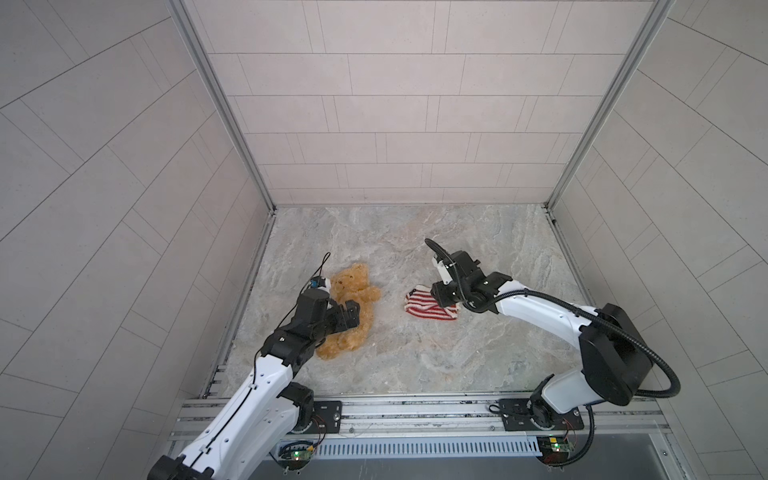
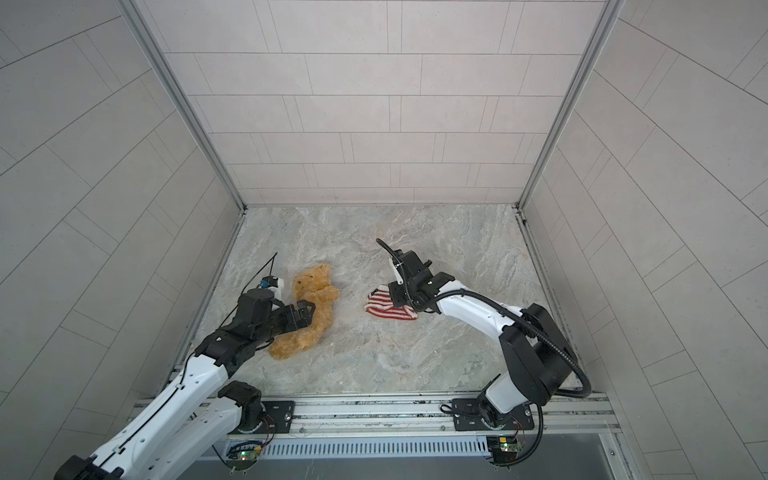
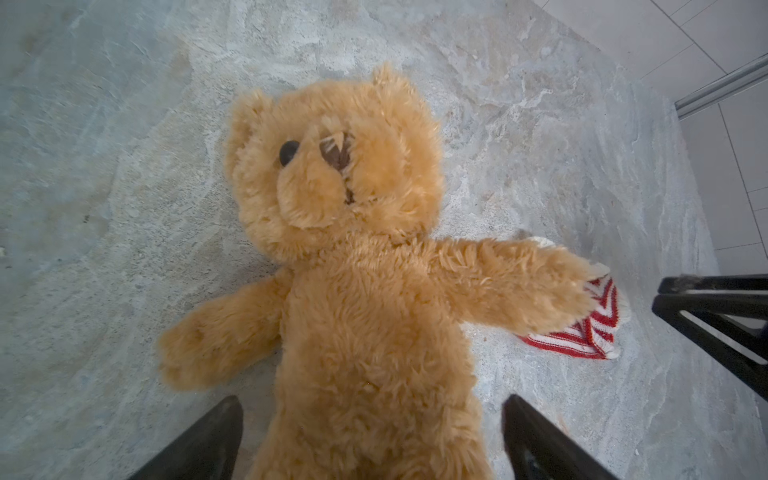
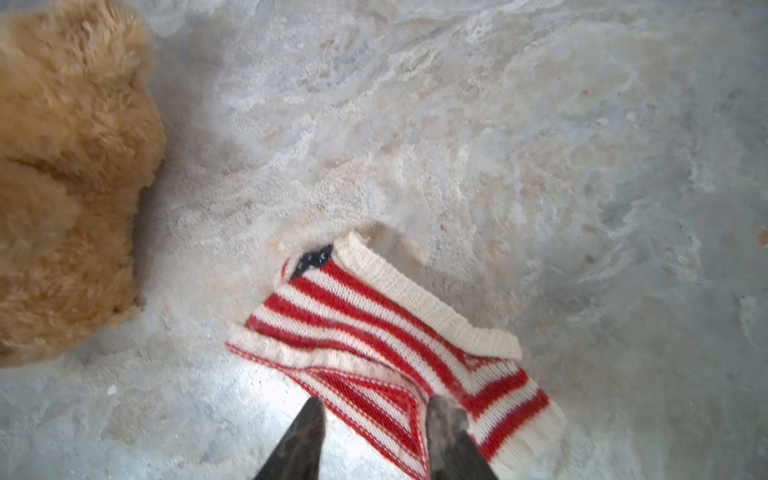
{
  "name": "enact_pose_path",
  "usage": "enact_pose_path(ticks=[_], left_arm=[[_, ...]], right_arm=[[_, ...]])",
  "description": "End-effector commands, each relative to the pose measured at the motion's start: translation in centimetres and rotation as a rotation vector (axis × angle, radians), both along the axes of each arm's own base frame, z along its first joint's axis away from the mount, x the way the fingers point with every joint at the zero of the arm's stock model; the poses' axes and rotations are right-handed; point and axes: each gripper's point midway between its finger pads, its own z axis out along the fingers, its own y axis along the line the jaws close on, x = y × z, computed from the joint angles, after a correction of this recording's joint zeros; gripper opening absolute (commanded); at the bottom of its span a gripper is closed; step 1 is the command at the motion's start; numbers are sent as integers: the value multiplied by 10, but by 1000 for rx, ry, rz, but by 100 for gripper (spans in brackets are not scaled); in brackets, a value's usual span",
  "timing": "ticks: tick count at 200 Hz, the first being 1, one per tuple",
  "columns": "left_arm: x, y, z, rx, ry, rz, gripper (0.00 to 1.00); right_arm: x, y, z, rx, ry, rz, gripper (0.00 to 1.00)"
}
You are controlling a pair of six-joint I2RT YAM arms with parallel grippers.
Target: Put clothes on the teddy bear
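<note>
The teddy bear [image 1: 360, 294] lies on its back on the marbled table [image 1: 419, 357], left of centre in both top views, arms spread, head toward the back wall. My left gripper [image 3: 370, 419] is open and straddles the bear's lower body [image 3: 374, 374], one finger on each side with a gap to the fur. A red-and-white striped sweater [image 4: 374, 324] lies crumpled to the bear's right [image 2: 388, 309]. My right gripper [image 4: 376, 415] is at the sweater's near corner, jaws apart, with a fold of knit lying between the fingers; one fingertip [image 4: 446, 419] rests on the fabric.
Tiled walls [image 1: 374, 124] close in the table at the back and both sides. An aluminium rail [image 1: 415, 411] carrying both arm bases runs along the front edge. Bare marbled surface [image 2: 374, 249] lies behind the bear and the sweater.
</note>
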Motion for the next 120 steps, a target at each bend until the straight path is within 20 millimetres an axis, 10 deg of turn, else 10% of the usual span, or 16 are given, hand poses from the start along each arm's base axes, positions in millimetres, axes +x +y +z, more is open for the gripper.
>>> enact_pose_path(ticks=[1,50,120], left_arm=[[-5,3,-3,11,-4,1,100],[-4,2,0,8,-7,-3,100],[-4,3,-9,38,12,-10,100]], right_arm=[[9,5,-14,-45,41,18,48],[28,3,-50,-125,118,12,64],[29,-44,-80,-191,148,-101,54]])
